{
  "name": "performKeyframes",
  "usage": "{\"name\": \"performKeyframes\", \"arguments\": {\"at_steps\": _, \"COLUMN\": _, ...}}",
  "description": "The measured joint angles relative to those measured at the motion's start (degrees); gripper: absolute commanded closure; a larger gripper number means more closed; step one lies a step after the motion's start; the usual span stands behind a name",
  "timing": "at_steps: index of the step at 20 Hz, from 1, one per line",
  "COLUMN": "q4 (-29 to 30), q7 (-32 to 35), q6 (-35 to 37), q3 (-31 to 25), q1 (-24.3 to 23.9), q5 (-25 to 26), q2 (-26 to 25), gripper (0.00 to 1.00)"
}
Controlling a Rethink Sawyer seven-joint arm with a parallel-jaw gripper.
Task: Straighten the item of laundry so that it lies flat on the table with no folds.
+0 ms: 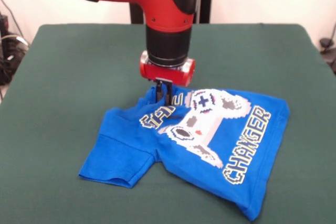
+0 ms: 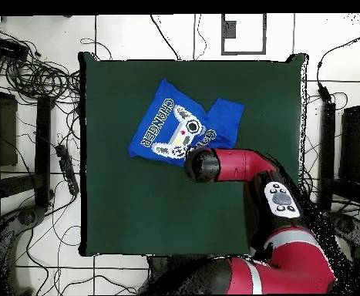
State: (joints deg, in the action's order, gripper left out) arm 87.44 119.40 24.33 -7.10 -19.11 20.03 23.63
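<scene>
The blue T-shirt [image 1: 210,145] spreads mostly nearer the camera than the pincer [image 1: 163,92], print up, one sleeve folded. The pincer's narrow fingers pinch a raised ridge of its far edge, green table [image 1: 63,77] beyond.

A: What text is legible?

B: Only the print on the T-shirt [image 1: 210,145]. "CHANGER" reads clearly in yellow-outlined block letters along the right side of the print in the front view.

A: Any further word?

B: One on the left, creased and partly covered; it cannot be read fully. No other labels are legible.
</scene>
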Motion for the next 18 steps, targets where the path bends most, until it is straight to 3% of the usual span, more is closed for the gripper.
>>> {"name": "performKeyframes", "arguments": {"at_steps": 13, "q4": -4.67, "q7": 0.0, "q6": 2.76, "q3": -0.41, "q1": 0.03, "q5": -1.56, "q2": -1.31, "gripper": 1.0}}
{"name": "performKeyframes", "arguments": {"at_steps": 18, "q4": -7.09, "q7": 0.0, "q6": 7.71, "q3": -0.41, "q1": 0.7, "q5": -2.02, "q2": -1.31, "gripper": 1.0}}
